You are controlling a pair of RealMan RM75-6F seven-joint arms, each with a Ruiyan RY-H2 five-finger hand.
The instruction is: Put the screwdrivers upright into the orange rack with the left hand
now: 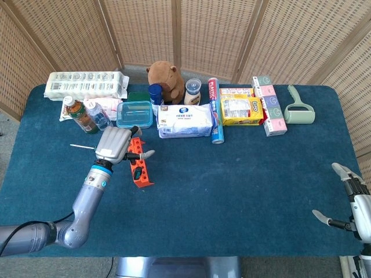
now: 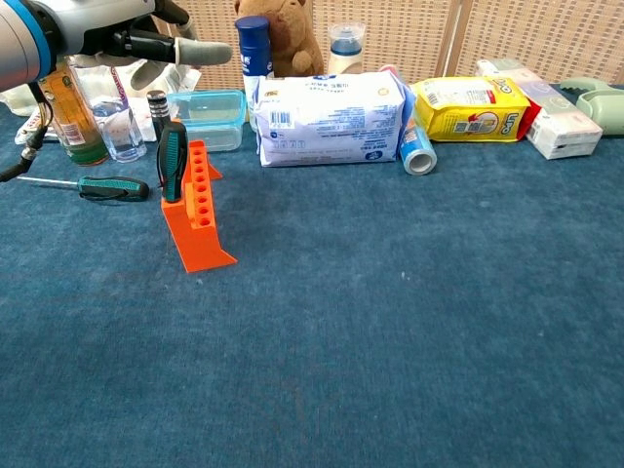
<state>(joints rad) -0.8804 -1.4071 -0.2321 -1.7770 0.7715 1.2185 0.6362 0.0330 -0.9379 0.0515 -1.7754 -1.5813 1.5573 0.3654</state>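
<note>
**One screwdriver still flat, left of the rack**

At the far left of the blue tabletop (image 2: 409, 322) a green-handled screwdriver (image 2: 109, 187) lies on its side, long axis running left to right, thin shaft pointing left and handle end toward the orange rack (image 2: 196, 207). The rack stands just right of it, with a second screwdriver (image 2: 172, 159) already upright at its front end. The left hand (image 1: 116, 145) hovers above the rack's back end, fingers spread and holding nothing, so the flat screwdriver sits down and to its left, near at hand. I'd judge the reach must go leftward and take the handle across its length. Far across at the right edge, the right hand (image 1: 352, 204) waits spread and empty, well apart from everything.
</note>
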